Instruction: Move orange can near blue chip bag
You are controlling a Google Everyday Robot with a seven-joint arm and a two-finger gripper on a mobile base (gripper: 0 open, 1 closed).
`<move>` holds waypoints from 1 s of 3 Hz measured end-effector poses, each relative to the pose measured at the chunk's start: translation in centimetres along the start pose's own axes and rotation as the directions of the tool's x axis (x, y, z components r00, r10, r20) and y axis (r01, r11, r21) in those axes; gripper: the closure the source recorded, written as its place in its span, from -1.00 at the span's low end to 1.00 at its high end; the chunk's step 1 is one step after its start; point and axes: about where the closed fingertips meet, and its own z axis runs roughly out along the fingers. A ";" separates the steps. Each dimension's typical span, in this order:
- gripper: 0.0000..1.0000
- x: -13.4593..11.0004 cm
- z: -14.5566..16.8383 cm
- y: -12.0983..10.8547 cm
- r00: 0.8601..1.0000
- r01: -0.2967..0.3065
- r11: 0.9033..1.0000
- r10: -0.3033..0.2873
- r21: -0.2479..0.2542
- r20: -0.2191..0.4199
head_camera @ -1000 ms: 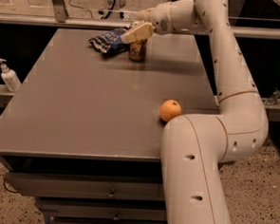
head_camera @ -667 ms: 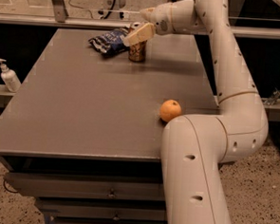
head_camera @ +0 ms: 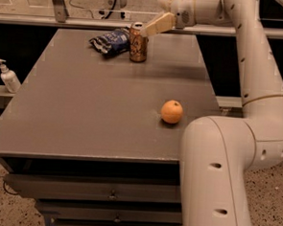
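Gripper (head_camera: 151, 27) at rim of orange can (head_camera: 138, 43), just below-left; grip open. Blue chip bag (head_camera: 111, 39) further left, beside can. Exit up and to the right, no tipping.

The gripper (head_camera: 154, 27) sits at the far end of the reach, high in the view, tilted downward and pointing toward the picture's left. Just behind it, up and to the right, is the thick white wrist (head_camera: 196, 8). From there the arm (head_camera: 253, 59) runs right of the gripper and drops down to a bent elbow (head_camera: 269, 137), well below it. The broad lower link (head_camera: 214, 186) stands nearest the camera, far beneath the gripper.
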 end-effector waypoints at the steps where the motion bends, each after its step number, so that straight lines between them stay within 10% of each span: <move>1: -1.00 -2.5 -5.0 1.0 0.996 -0.009 1.000 0.008 0.021 0.085; 2: -1.00 -7.8 -12.5 2.8 0.971 0.035 0.993 -0.061 0.116 0.232; 3: -1.00 -8.0 -15.2 4.4 0.961 0.038 0.989 -0.076 0.146 0.265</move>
